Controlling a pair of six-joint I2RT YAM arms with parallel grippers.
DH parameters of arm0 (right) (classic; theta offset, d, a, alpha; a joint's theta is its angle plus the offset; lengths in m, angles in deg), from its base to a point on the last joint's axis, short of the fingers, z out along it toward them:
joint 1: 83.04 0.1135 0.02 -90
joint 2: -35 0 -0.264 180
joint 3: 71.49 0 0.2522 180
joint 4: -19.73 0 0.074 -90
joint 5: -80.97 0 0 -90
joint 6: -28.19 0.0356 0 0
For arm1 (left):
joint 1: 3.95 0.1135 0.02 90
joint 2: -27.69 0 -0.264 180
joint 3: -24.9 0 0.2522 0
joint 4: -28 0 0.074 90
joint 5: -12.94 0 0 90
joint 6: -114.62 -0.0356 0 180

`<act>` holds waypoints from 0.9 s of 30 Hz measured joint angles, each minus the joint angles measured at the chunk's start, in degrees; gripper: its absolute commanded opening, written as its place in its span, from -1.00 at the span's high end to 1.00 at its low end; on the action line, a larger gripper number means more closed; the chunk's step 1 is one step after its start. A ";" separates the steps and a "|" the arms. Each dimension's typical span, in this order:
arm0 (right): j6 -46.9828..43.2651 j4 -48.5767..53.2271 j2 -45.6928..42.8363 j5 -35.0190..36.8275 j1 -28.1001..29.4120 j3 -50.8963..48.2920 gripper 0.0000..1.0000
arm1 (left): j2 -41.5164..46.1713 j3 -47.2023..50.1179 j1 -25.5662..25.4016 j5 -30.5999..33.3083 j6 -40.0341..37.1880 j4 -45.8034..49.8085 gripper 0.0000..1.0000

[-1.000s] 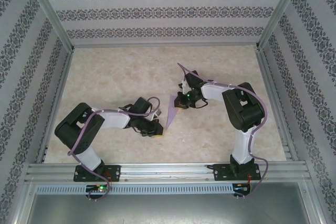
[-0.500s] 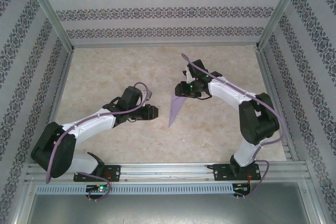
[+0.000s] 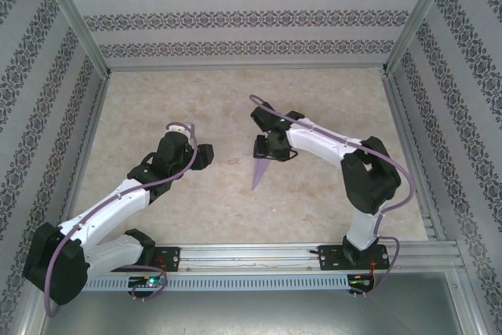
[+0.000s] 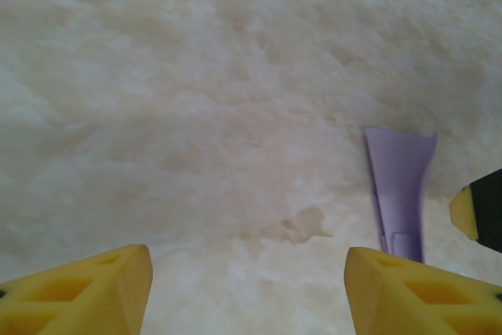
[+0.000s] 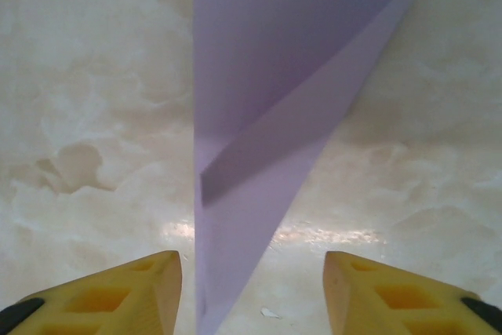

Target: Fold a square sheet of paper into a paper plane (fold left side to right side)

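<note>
Your right claw [image 5: 251,263] is released: the yellow fingers [image 5: 133,288] stand about half spread with nothing clamped. The paper plane [image 5: 259,100] lies on the table between them. Its narrow tip runs in just beside the finger on the left of the wrist view, though contact there is unclear, and its wide end fans out ahead of the claw. One crease runs slantwise across it.

From above, the right claw [image 3: 267,151] sits over the wide end of the paper plane [image 3: 257,172], and the point sticks out on its near side.

Your left claw [image 4: 247,255] is wide open and empty, with bare table between its fingers. The paper plane [image 4: 398,186] is ahead of it and off to its right, well apart. A black-and-yellow fingertip [image 4: 474,209] of the right claw is beside it. From above, the left claw [image 3: 205,154] faces the plane across a gap.

The table [image 3: 196,100] is beige marble-look and glossy. Patterned striped wallpaper [image 3: 251,17] covers three sides, and an aluminium rail [image 3: 251,255] carries both bases.
</note>
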 measured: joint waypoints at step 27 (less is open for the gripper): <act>1.20 6.23 10.62 6.75 2.51 8.90 0.76 | 2.14 2.40 2.78 -1.40 -1.22 0.52 -0.35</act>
